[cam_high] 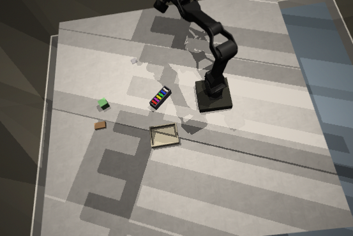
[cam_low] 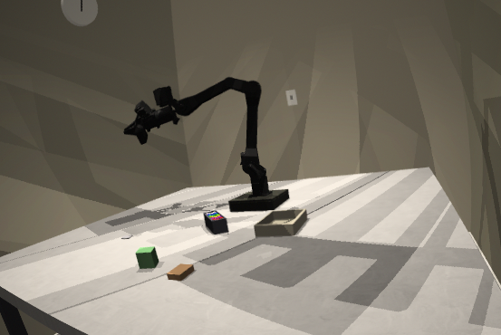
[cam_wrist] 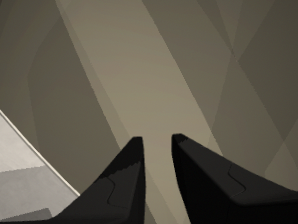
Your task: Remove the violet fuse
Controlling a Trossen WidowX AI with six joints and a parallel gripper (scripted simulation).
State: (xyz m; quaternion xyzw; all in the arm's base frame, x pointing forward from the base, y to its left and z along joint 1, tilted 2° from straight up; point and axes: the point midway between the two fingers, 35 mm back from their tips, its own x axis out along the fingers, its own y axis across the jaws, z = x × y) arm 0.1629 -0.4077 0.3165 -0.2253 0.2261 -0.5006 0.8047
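The black fuse block stands on the table with several coloured fuses in a row; the violet fuse sits in it near the red end. The block also shows in the exterior view. The beige tray lies just in front of the block and is empty. My gripper is high in the air, far above and beyond the block, pointing out past the table's edge. In the wrist view the fingers stand close together with nothing between them, against the wall.
A green cube and a flat brown block lie to the left of the fuse block. A small grey piece lies farther back. The arm's base stands right of the block.
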